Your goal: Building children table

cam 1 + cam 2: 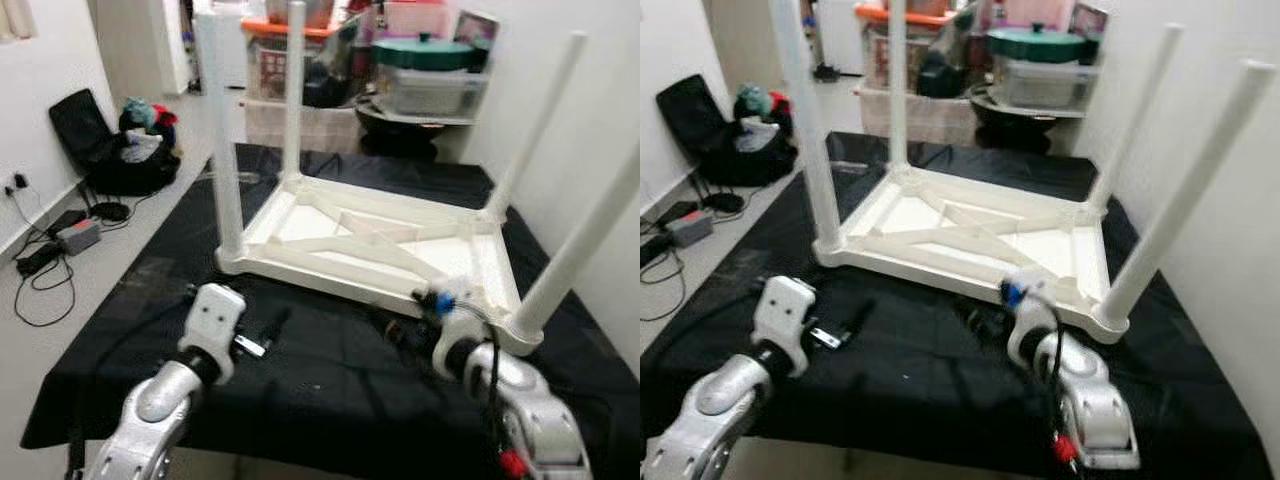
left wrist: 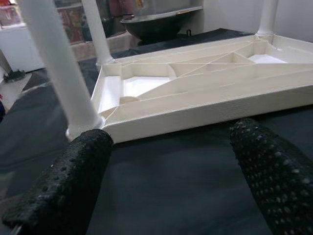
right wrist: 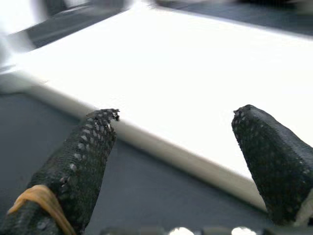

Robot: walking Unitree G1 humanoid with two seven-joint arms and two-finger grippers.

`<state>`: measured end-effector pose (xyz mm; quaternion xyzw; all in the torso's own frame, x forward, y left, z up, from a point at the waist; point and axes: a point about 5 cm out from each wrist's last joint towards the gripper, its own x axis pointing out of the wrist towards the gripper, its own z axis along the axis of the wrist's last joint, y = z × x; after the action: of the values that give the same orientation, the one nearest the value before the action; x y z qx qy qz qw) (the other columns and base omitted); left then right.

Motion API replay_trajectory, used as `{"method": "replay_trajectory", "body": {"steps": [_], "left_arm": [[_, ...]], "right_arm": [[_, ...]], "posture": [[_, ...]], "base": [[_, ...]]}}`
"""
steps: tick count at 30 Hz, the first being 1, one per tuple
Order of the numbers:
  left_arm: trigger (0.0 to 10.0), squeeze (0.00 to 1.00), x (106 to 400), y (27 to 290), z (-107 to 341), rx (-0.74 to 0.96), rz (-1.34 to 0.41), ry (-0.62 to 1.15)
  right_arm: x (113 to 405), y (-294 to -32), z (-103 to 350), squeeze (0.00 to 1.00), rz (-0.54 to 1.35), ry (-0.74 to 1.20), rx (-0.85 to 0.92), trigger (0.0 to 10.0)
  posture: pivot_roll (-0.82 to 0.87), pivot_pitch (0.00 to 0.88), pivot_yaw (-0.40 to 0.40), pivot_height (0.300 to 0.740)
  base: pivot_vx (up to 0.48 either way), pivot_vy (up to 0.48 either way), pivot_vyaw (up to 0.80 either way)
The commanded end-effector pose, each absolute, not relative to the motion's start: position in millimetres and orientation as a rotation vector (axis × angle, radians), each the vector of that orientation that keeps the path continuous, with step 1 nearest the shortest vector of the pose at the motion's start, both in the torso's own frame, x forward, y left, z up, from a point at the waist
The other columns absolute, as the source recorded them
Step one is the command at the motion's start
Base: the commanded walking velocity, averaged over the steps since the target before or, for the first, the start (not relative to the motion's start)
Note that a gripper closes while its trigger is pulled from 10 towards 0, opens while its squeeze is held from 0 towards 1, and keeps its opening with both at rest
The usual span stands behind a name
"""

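Table (image 1: 370,240) lay upside down on black cloth (image 1: 320,370), four legs up. My left gripper (image 2: 168,171) and right gripper (image 3: 176,147) both spread, empty, near front rim. Judged: grip rim squarely on both sides, then flip slowly so legs clear wall.

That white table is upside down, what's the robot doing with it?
The robot is building it. The white table lies flipped on a black cloth, with all four legs sticking up. The left gripper and right gripper are both open, empty, and hover just in front of the table's near edge.
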<state>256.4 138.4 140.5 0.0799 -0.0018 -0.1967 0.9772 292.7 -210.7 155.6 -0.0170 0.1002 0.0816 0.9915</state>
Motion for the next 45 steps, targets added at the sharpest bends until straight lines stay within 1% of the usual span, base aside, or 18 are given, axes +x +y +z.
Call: {"method": "replay_trajectory", "body": {"steps": [1, 3, 5, 7, 10, 14, 17, 18, 19, 20, 22, 23, 26, 27, 28, 34, 38, 45], "left_arm": [[10.0, 0.00, 245, 129, 136, 0.138, -0.508, 0.014], [10.0, 0.00, 245, 129, 136, 0.138, -0.508, 0.014], [10.0, 0.00, 231, 121, 133, 0.100, -0.627, 0.032], [10.0, 0.00, 223, 116, 133, 0.092, -0.679, 0.026], [10.0, 0.00, 222, 115, 136, 0.081, -0.684, 0.014], [10.0, 0.00, 222, 116, 138, 0.076, -0.689, 0.007], [10.0, 0.00, 219, 114, 139, 0.062, -0.731, -0.002], [10.0, 0.00, 219, 114, 139, 0.062, -0.731, -0.002], [10.0, 0.00, 216, 112, 139, 0.065, -0.769, 0.000], [10.0, 0.00, 216, 112, 139, 0.065, -0.769, 0.000], [10.0, 0.00, 210, 111, 138, 0.062, -0.821, 0.007], [10.0, 0.00, 210, 111, 138, 0.062, -0.821, 0.007], [10.0, 0.00, 207, 112, 137, 0.072, -0.830, 0.017], [10.0, 0.00, 207, 112, 137, 0.072, -0.830, 0.017], [10.0, 0.00, 207, 113, 137, 0.073, -0.827, 0.017], [10.0, 0.00, 207, 113, 138, 0.074, -0.820, 0.016], [10.0, 0.00, 206, 114, 137, 0.075, -0.815, 0.017], [10.0, 0.00, 206, 115, 137, 0.075, -0.812, 0.019]], "right_arm": [[291, -237, 151, 0.00, 0.119, 0.226, 0.004, 10.0], [291, -237, 151, 0.00, 0.119, 0.226, 0.004, 10.0], [286, -252, 153, 0.00, 0.174, 0.233, 0.018, 10.0], [281, -272, 152, 0.00, 0.162, 0.262, 0.029, 10.0], [275, -283, 151, 0.00, 0.188, 0.285, 0.055, 10.0], [267, -288, 148, 0.00, 0.241, 0.305, 0.079, 10.0], [256, -305, 145, 0.00, 0.258, 0.326, 0.074, 10.0], [256, -305, 145, 0.00, 0.258, 0.326, 0.074, 10.0], [254, -315, 144, 0.00, 0.231, 0.332, 0.089, 10.0], [254, -315, 144, 0.00, 0.231, 0.332, 0.089, 10.0], [252, -335, 142, 0.00, 0.165, 0.339, 0.089, 10.0], [252, -335, 142, 0.00, 0.165, 0.339, 0.089, 10.0], [257, -361, 149, 0.00, -0.003, 0.294, 0.082, 10.0], [257, -361, 149, 0.00, -0.003, 0.294, 0.082, 10.0], [261, -366, 154, 0.00, -0.056, 0.264, 0.086, 10.0], [270, -366, 167, 0.00, -0.055, 0.173, 0.119, 10.0], [285, -349, 173, 0.00, 0.058, 0.128, 0.121, 10.0], [290, -328, 176, 0.00, 0.235, 0.101, 0.121, 10.0]], "posture": [[-0.08, 0.024, -0.058, 0.740], [-0.08, 0.024, -0.058, 0.740], [-0.08, 0.032, -0.056, 0.740], [-0.07, 0.045, -0.055, 0.740], [-0.07, 0.045, -0.053, 0.740], [-0.07, 0.056, -0.050, 0.740], [-0.07, 0.066, -0.047, 0.740], [-0.07, 0.066, -0.047, 0.740], [-0.07, 0.067, -0.046, 0.740], [-0.07, 0.067, -0.046, 0.740], [-0.07, 0.070, -0.046, 0.740], [-0.07, 0.070, -0.046, 0.740], [-0.07, 0.076, -0.044, 0.740], [-0.07, 0.076, -0.044, 0.740], [-0.06, 0.077, -0.043, 0.740], [-0.06, 0.080, -0.042, 0.740], [-0.05, 0.080, -0.045, 0.740], [-0.06, 0.079, -0.047, 0.740]], "base": [[0.000, 0.000, 0.00], [0.000, 0.000, 0.00], [0.000, 0.000, 0.00], [0.000, 0.000, 0.00], [0.000, 0.000, 0.00], [0.000, 0.000, 0.00], [0.000, 0.000, 0.00], [0.000, 0.000, 0.00], [0.000, 0.000, 0.00], [0.000, 0.000, 0.00], [0.000, 0.000, 0.00], [0.000, 0.000, 0.00], [0.000, 0.000, 0.00], [0.000, 0.000, 0.00], [0.000, 0.000, 0.00], [0.000, 0.000, 0.00], [0.000, 0.000, 0.00], [0.000, 0.000, 0.00]]}}
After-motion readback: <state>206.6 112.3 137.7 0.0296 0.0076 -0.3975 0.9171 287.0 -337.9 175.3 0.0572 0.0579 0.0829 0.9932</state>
